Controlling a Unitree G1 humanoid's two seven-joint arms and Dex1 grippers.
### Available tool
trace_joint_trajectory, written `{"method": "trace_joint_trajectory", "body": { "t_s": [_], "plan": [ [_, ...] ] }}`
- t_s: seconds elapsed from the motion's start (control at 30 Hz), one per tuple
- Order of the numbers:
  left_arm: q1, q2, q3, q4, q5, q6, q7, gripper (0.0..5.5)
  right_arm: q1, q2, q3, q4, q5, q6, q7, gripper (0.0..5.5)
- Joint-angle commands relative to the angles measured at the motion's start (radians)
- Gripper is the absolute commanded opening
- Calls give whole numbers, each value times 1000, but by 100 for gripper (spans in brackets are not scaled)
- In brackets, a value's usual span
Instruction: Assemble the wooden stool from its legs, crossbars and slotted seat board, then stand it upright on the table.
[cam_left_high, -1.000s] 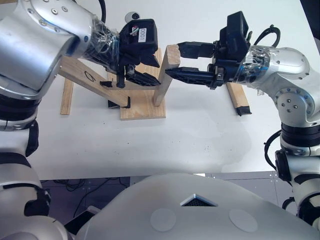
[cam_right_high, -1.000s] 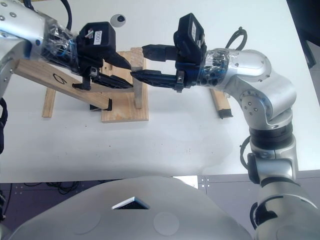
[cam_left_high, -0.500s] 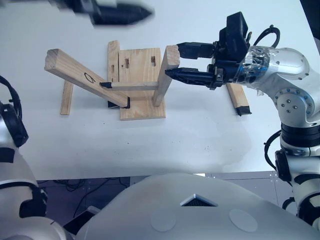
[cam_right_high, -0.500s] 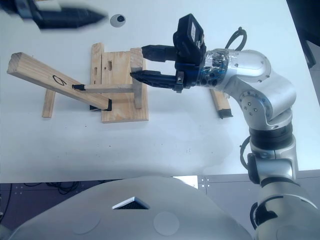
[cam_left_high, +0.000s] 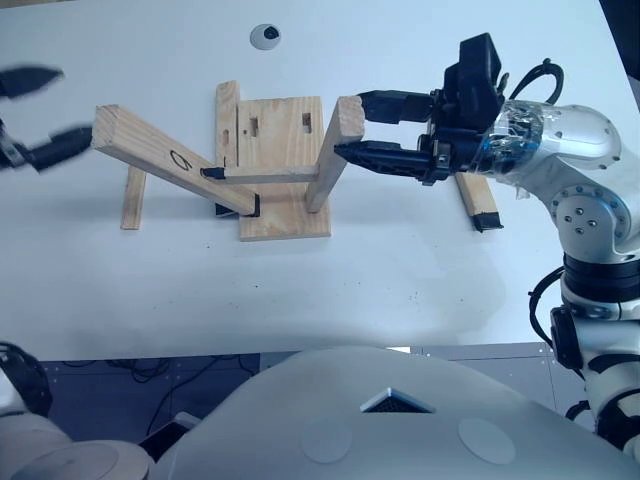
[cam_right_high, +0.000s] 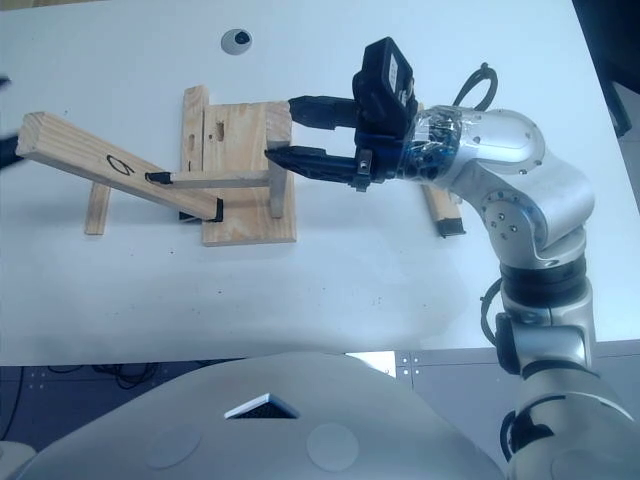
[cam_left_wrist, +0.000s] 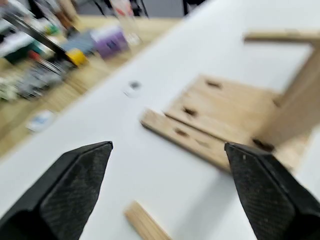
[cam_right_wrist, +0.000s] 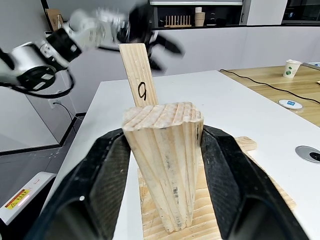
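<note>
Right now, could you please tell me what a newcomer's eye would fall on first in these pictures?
First, the black right gripper, shut on the pale upright wooden leg mid-way across the white table. A thin wooden crossbar joins that leg to a tilted wooden leg marked in black, over the flat slotted seat board. At far left, the black left gripper hangs open beside the tilted leg's raised end.

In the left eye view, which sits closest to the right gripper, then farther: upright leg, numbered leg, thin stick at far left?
1. Upright leg, held in the right gripper.
2. Numbered leg, tilted, to its left.
3. Thin stick, flat, farthest left.
</note>
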Motion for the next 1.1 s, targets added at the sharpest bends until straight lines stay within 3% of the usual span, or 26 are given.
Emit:
{"method": "trace_joint_trajectory", "body": {
  "t_s": [0.03, 0.2, 0.43, 0.7, 1.1],
  "plan": [
    [129, -74, -76, -26, 12, -174, -57, 412, 13, -12, 25, 23, -26, 37, 7, 212],
    [118, -142, -76, -168, -85, -144, 19, 412, -9, -9, 38, 48, -36, 30, 27, 212],
    [60, -115, -43, -265, -273, 47, 67, 412, -27, -6, 44, 74, -51, 17, 43, 212],
    [66, -94, -38, -288, -308, 92, 57, 412, -35, 1, 49, 83, -58, 13, 45, 212],
    [36, -83, -22, -294, -364, 118, 40, 224, -35, -1, 55, 90, -62, 7, 46, 212]
  ]
}}
